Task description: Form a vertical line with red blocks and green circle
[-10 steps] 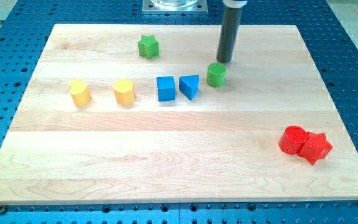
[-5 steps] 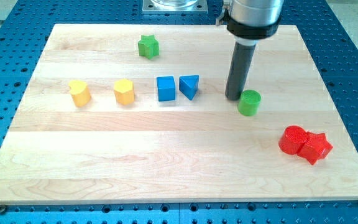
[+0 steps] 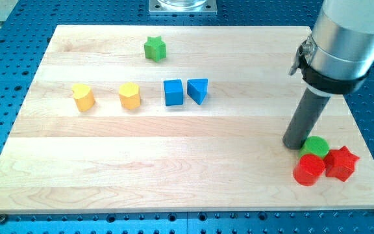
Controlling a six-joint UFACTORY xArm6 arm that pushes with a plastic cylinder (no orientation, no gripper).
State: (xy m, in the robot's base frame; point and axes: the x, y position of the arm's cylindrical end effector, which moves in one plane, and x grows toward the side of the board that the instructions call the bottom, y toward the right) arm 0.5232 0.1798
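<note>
Three task blocks crowd the table's (image 3: 193,162) lower right: green circle (image 3: 316,146) seemingly touching red cylinder (image 3: 308,170) and red star (image 3: 341,163). My tip (image 3: 295,144) stands just left of the circle; I carry no jaws.

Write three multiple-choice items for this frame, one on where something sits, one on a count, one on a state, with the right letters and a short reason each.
1. Where is the green circle?
A. beside the blue blocks
B. at the view's lower right, by the red blocks
C. at the view's top left

2. How many yellow blocks are on the board?
A. one
B. two
C. three

3. How does my tip stand to the green circle?
A. right against its left side
B. far off, near the green star
C. resting on top of it

Key: 1 B, it sits just above the red circle and red star. 2 B, two show at the view's left. 3 A, the rod's end meets its left edge.
</note>
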